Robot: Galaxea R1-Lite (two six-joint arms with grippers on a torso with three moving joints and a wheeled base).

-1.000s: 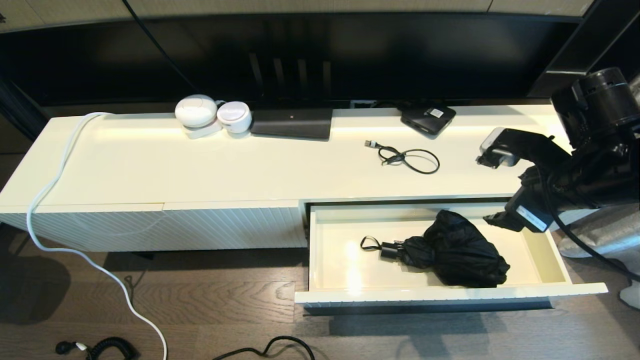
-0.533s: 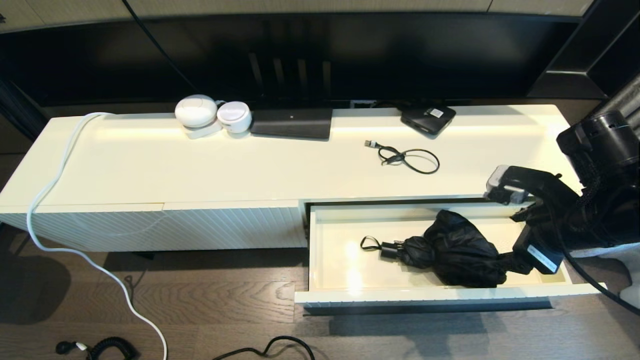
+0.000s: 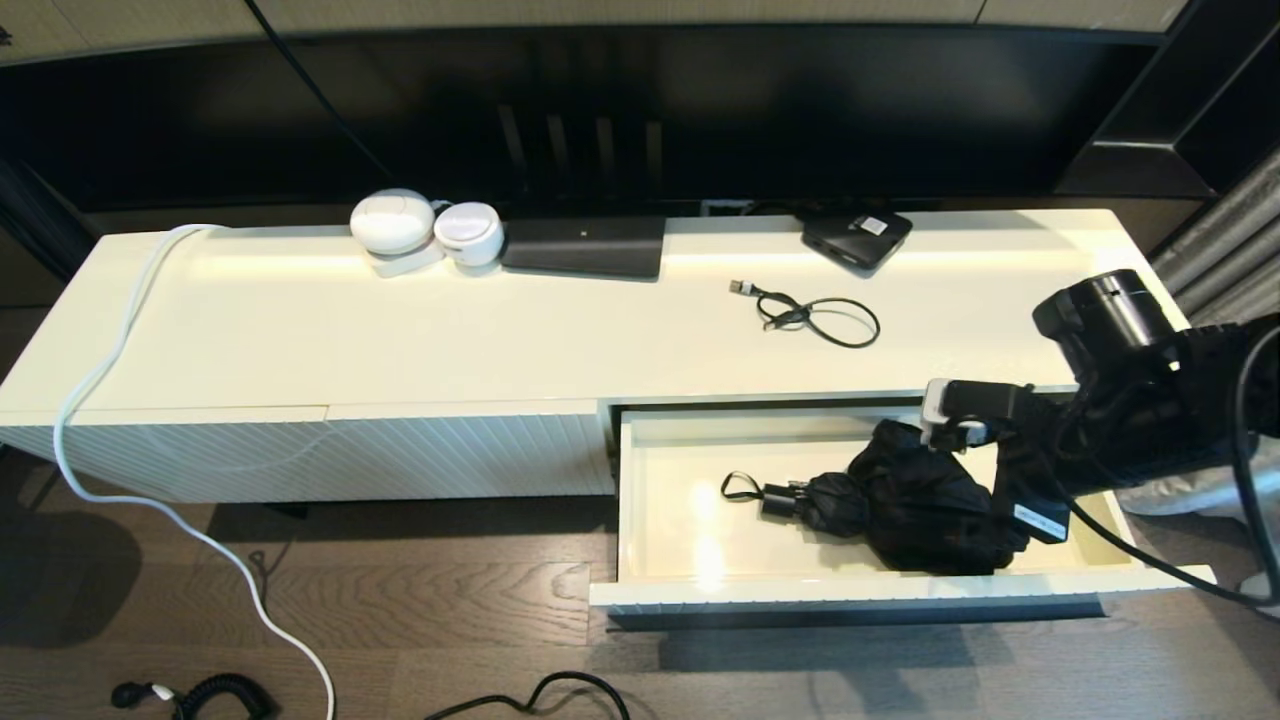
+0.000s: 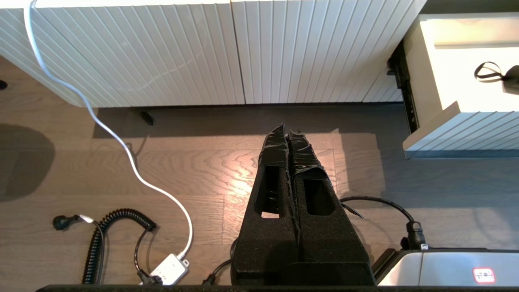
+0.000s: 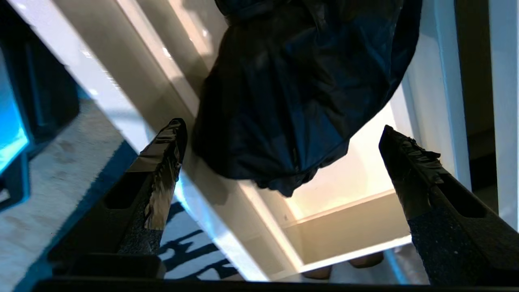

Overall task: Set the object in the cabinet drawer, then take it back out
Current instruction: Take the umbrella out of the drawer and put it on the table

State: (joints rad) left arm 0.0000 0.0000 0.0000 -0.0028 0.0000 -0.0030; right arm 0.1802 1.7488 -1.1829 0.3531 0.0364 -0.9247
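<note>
Right gripper [image 3: 985, 480] hangs inside the open cabinet drawer [image 3: 860, 588], jaws spread wide, nothing pinched. The folded black umbrella [image 3: 905, 500] lies on the drawer floor directly ahead of the fingertips [image 5: 170, 138], its bunched fabric end between the two jaws but, as far as the right wrist view shows, not touched.

Step in hand, as I judge it: taking the umbrella back out. Best to push on until the thick fabric sits deep between the jaws, then close across the bulk, not the loose folds, which would slip.

Room: both fingers sit well clear of the drawer's front and back walls. The side wall lies close behind the gripper, so little slack sideways. Straight up is open. The wrist strap [image 3: 738, 487] trails at the far end.

Left gripper [image 4: 288, 140] is parked over the floor, fingers pressed together.
</note>
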